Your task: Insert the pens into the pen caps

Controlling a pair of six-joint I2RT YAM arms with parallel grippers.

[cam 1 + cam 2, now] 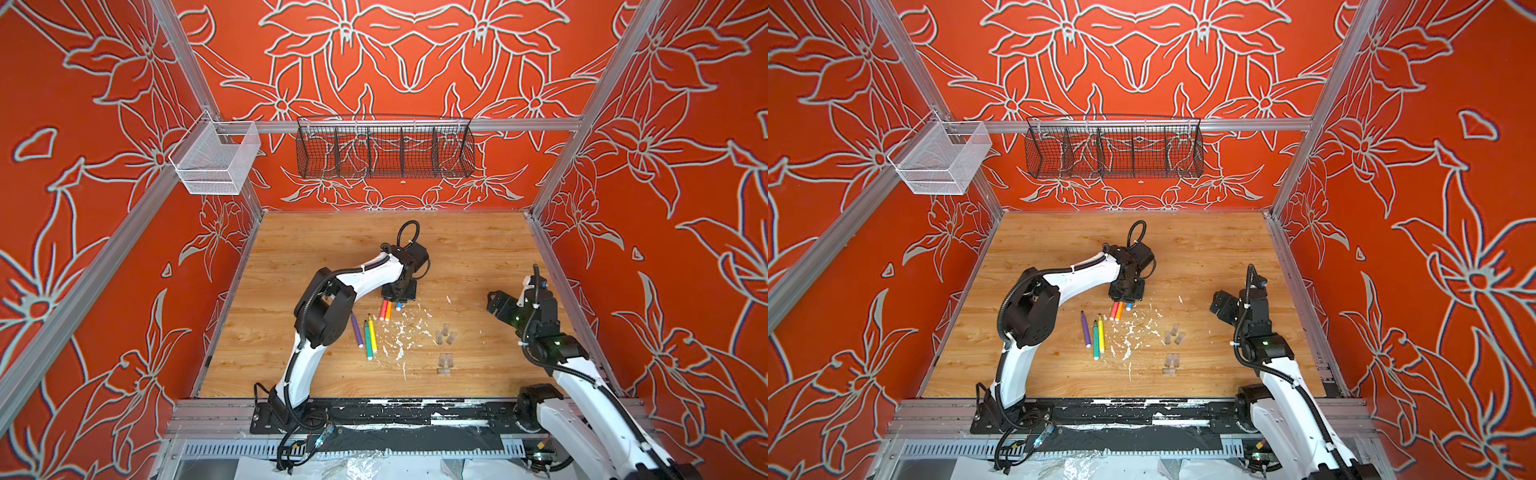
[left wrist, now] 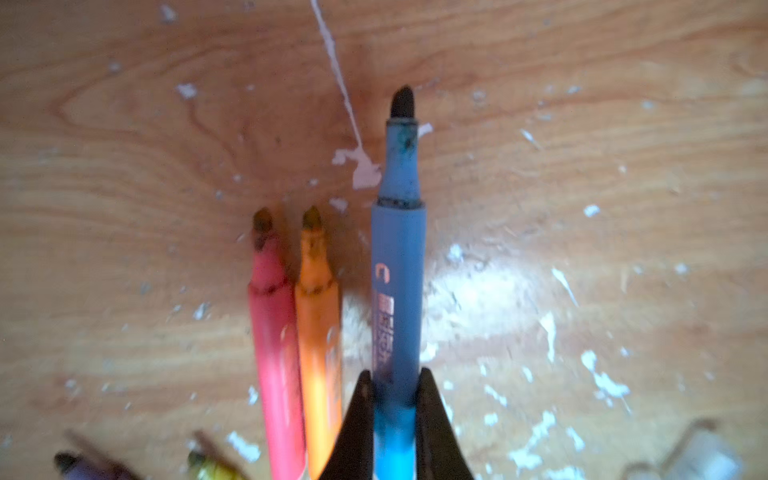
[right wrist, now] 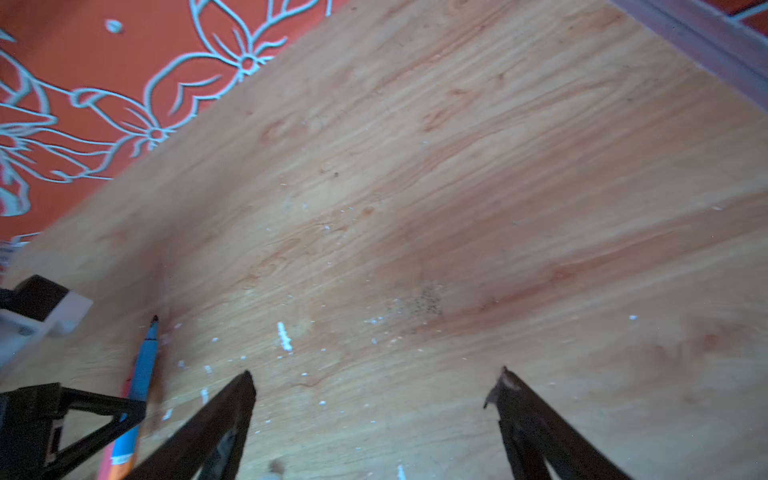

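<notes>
Black wire basket [image 1: 384, 151], white mesh basket [image 1: 216, 162], white flecks [image 1: 400, 332]

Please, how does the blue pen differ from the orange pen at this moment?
The blue pen is clamped by the left gripper, whose jaws are shut on its barrel. The orange pen lies free on the table. The orange pen lies right beside the pink pen, while the blue pen is set apart by a gap. The barrels differ in colour, blue against orange. Both are uncapped, with bare dark tips pointing the same way.

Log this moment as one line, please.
left gripper: shut on blue pen | right gripper: open, empty | pen caps: loose on table, none fitted
</notes>
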